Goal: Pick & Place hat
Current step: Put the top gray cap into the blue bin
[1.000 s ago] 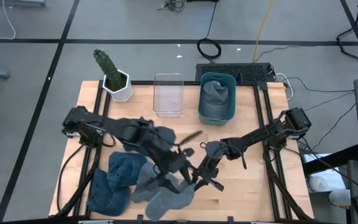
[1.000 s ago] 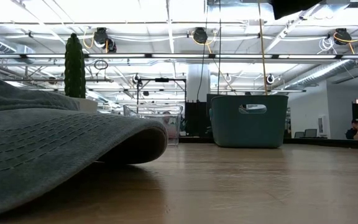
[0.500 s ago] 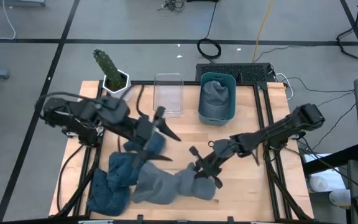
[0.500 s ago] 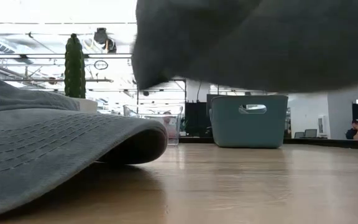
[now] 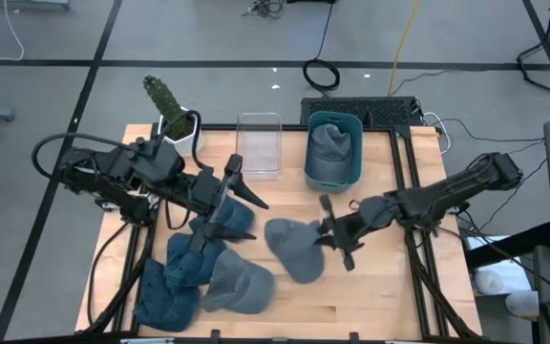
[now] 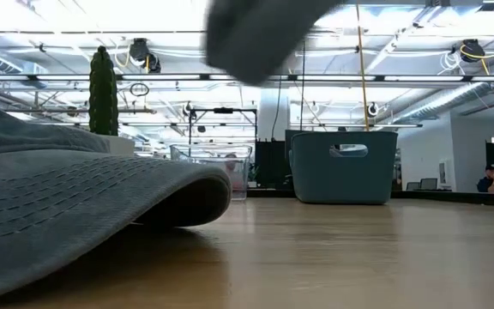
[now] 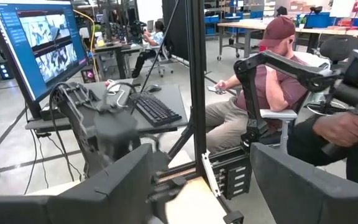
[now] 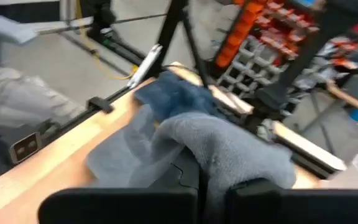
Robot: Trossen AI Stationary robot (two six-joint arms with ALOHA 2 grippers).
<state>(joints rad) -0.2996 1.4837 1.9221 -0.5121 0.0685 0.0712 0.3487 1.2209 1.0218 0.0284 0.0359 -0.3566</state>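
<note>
A grey hat (image 5: 292,250) hangs above the table's middle with my right gripper (image 5: 328,233) shut on it; the low view shows this hat (image 6: 256,34) high above the wood. My left gripper (image 5: 241,187) stands open and level, raised over the pile of blue and grey hats (image 5: 199,277) at the near left, touching nothing. In the left wrist view my left gripper (image 7: 204,199) has nothing between its fingers. A teal bin (image 5: 334,153) at the far edge has another grey hat lying in it. My right gripper pinches a bunched fold of the grey hat (image 8: 219,174) between its two fingers (image 8: 272,199). The fingers come nearly level from the table's right side. The hat droops away from the fingertips toward the table's left, slack and lifted clear of the table.
A clear container (image 5: 259,143) stands left of the teal bin, and a potted cactus (image 5: 172,113) at the far left corner. One hat of the pile (image 6: 75,215) lies close before the low camera. Bare wood (image 5: 380,287) shows at the near right.
My right gripper has risen and drawn toward the table's right and far side, tipping up to nearly level, and has pulled the grey hat off the pile and clear of the table. My left gripper has lifted out of the pile toward the far left and turned level.
</note>
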